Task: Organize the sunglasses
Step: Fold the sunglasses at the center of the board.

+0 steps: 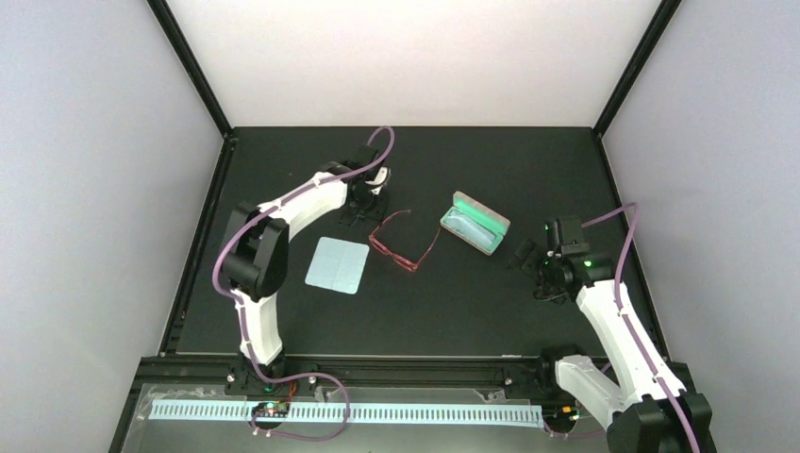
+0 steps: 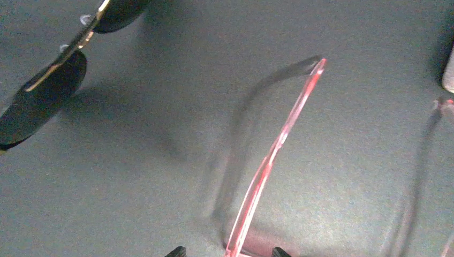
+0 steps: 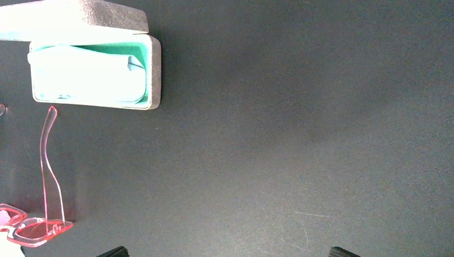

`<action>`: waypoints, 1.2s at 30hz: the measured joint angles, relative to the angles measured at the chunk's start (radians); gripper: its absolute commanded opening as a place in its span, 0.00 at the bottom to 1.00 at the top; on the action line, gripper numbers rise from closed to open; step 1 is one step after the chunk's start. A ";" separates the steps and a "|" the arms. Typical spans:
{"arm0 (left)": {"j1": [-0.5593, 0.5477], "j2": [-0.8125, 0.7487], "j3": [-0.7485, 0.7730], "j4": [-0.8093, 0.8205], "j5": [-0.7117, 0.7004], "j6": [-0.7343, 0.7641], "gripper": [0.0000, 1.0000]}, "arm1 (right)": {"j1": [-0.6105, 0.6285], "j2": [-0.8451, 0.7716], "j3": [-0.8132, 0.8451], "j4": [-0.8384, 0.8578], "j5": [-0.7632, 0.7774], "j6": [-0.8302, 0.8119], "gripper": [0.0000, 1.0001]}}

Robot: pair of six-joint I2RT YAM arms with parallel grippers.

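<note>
The sunglasses [image 1: 404, 243], with a thin red-pink frame and see-through lenses, lie on the black table between a pale cloth and an open case. Both of their arms are unfolded. My left gripper [image 1: 362, 208] is low at their far left side. In the left wrist view one red arm [image 2: 278, 144] runs up from between the two fingertips of that gripper [image 2: 227, 251], which stand apart with a gap on each side of it. My right gripper [image 1: 531, 257] hovers open over bare table to the right of the case. The right wrist view has the sunglasses [image 3: 45, 176] at its left edge.
An open grey case [image 1: 475, 223] with a mint lining holds a pale folded cloth [image 3: 85, 75]. A light blue square cloth [image 1: 338, 264] lies left of the red pair. A gold-framed dark-lensed pair [image 2: 48, 85] lies close to my left gripper. Black posts frame the table.
</note>
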 measured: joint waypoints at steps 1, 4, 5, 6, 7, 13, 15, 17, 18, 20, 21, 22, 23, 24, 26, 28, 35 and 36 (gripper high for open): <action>0.001 0.017 0.010 -0.001 0.004 0.004 0.38 | 0.000 0.002 0.000 0.000 -0.003 -0.002 1.00; 0.004 0.068 0.040 -0.015 0.011 0.019 0.34 | 0.000 0.020 0.000 0.000 -0.008 -0.011 1.00; 0.004 0.083 0.050 -0.022 0.013 0.024 0.34 | 0.000 0.029 0.000 0.000 -0.010 -0.014 1.00; 0.004 0.093 0.055 -0.024 0.015 0.027 0.33 | 0.000 0.039 0.000 0.000 -0.011 -0.017 1.00; 0.004 0.104 0.060 -0.027 0.018 0.030 0.33 | 0.000 0.050 0.001 0.000 -0.012 -0.019 1.00; 0.004 0.122 0.062 -0.039 0.034 0.036 0.26 | 0.000 0.101 0.010 0.001 -0.012 -0.038 1.00; 0.005 0.122 0.062 -0.038 0.037 0.038 0.23 | 0.000 0.116 0.012 0.001 -0.012 -0.042 1.00; 0.005 0.122 0.061 -0.038 0.038 0.039 0.20 | 0.000 0.128 0.014 0.002 -0.013 -0.045 1.00; 0.005 0.122 0.061 -0.038 0.039 0.039 0.20 | 0.000 0.133 0.015 0.002 -0.013 -0.047 1.00; 0.004 0.123 0.061 -0.037 0.039 0.039 0.20 | 0.000 0.147 0.020 0.003 -0.013 -0.050 1.00; 0.005 0.123 0.061 -0.037 0.039 0.039 0.19 | 0.000 0.152 0.022 0.005 -0.014 -0.053 1.00; 0.005 0.124 0.061 -0.038 0.039 0.038 0.19 | 0.000 0.158 0.024 0.006 -0.014 -0.056 1.00; 0.005 0.124 0.061 -0.038 0.039 0.038 0.18 | 0.000 0.162 0.026 0.008 -0.014 -0.058 1.00; 0.005 0.124 0.061 -0.038 0.039 0.038 0.17 | 0.000 0.165 0.026 0.010 -0.014 -0.060 1.00; 0.005 0.127 0.061 -0.037 0.039 0.038 0.15 | 0.000 0.167 0.027 0.010 -0.014 -0.063 1.00; 0.005 0.129 0.059 -0.038 0.039 0.038 0.13 | 0.000 0.167 0.027 0.010 -0.014 -0.064 1.00; 0.005 0.130 0.042 -0.032 0.045 0.039 0.02 | 0.000 0.167 0.027 0.010 -0.014 -0.064 1.00; 0.005 0.130 0.039 -0.028 0.047 0.039 0.02 | 0.000 0.167 0.027 0.010 -0.014 -0.064 1.00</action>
